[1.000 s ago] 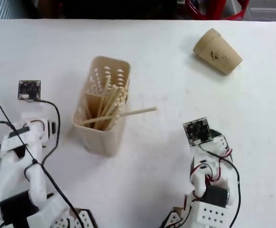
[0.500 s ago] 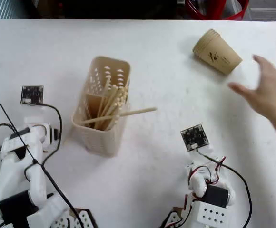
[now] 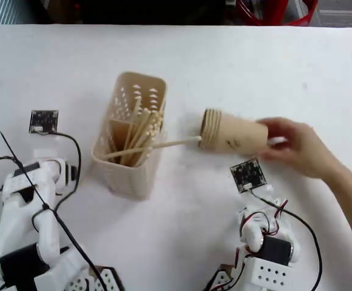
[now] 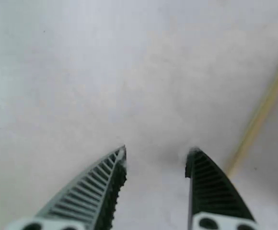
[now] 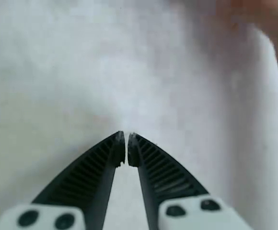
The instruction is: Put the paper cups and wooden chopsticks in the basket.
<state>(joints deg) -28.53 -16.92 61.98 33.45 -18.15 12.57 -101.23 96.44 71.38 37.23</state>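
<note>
A hand (image 3: 300, 148) holds the paper cups (image 3: 232, 132) sideways near the basket (image 3: 130, 176), probably within my reach. My left pincer (image 4: 156, 158) gapes empty, and my right pincer (image 5: 126, 143) is closed on nothing.

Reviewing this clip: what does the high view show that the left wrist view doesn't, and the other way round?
High view: the basket with chopsticks in it, and a person's hand holding the stacked paper cups on their side beside it. Left wrist view: the left claw, open above the surface, and a thin tan strip beside it that I cannot identify. Shared: the white table.
</note>
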